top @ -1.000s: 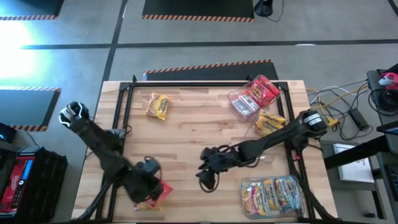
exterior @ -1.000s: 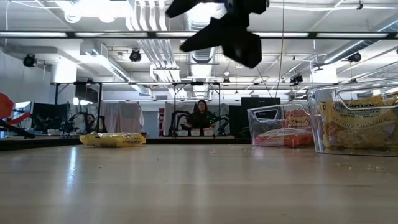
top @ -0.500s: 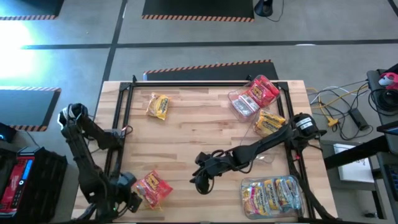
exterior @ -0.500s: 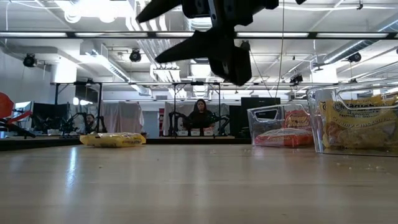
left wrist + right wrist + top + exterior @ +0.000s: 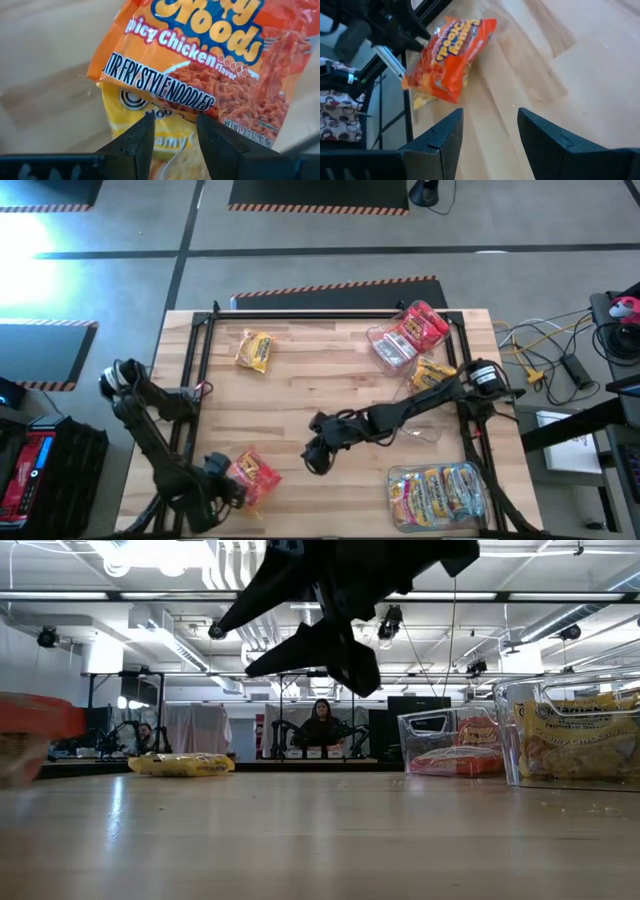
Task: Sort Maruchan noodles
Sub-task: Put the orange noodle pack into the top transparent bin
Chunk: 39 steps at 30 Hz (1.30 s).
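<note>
At the near left corner of the pale wooden desk [image 5: 300,395], the left gripper [image 5: 172,131] holds a small bundle of ramen: its dark fingers [image 5: 137,137] are clamped on a yellow packet [image 5: 145,137] that lies under a red Spicy Chicken packet [image 5: 220,65], whose glossy, crinkled wrapper spreads ahead of the fingertips with its printed lettering running roughly across the line of the grip. From above, the same red packet [image 5: 250,473] sits just beside the desk's edge, touching the left gripper [image 5: 222,485]. The right gripper [image 5: 318,456] hangs above mid-desk, well apart from the bundle, its fingers [image 5: 547,145] spread with nothing between them; in its wrist view the red packet [image 5: 447,52] lies ahead and across open boards, so the left arm is plainly the nearer one, and any hand-over would probably need the right arm to travel toward that corner. A lone yellow packet [image 5: 254,350] rests flat at the far left of the desk. At the far right, a clear tub [image 5: 380,350] holds red packets [image 5: 420,328], with another yellow packet [image 5: 432,375] just beside it, and a second clear tub [image 5: 480,510] at the near right is filled with yellow and light blue packets [image 5: 440,490]. All the wrappers look thin, soft and slippery, flat squares that should bend rather than resist a pinch. Beyond the desk, in the room behind, a person [image 5: 322,725] sits at a distance.
</note>
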{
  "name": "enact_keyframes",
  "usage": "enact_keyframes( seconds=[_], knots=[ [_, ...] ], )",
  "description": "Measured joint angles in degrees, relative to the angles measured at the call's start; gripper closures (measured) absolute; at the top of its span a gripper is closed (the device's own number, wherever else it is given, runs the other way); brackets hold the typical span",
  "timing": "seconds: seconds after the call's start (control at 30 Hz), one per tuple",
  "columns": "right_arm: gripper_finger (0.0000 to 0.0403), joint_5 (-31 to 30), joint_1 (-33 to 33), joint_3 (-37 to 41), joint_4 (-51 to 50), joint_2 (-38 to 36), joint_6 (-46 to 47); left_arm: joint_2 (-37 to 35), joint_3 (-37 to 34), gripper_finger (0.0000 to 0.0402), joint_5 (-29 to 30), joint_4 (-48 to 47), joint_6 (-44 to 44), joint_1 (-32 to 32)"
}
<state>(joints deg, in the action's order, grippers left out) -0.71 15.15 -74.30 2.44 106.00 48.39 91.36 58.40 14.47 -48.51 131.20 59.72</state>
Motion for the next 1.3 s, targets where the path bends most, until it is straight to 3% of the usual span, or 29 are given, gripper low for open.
enact_keyframes(
  seconds=[0.23,0.6,0.93,1.3],
  knots=[
    [0.0227,5.67,-2.28,0.07,-0.01,1.47,-3.04,1.45,-0.24,0.0271,3.92,0.18,-1.23,-3.98],
    [0.0227,5.88,-4.84,0.09,-0.81,4.91,-4.83,1.45,-4.00,0.0271,4.75,0.76,-6.70,-11.65],
    [0.0227,8.81,-7.35,0.09,-2.01,5.14,-7.07,1.25,-9.76,0.0271,6.86,10.41,-13.39,-18.74],
    [0.0227,8.71,-10.67,0.09,-9.20,5.01,-12.13,1.30,-13.02,0.0271,7.31,13.61,-19.69,-25.73]
  ],
)
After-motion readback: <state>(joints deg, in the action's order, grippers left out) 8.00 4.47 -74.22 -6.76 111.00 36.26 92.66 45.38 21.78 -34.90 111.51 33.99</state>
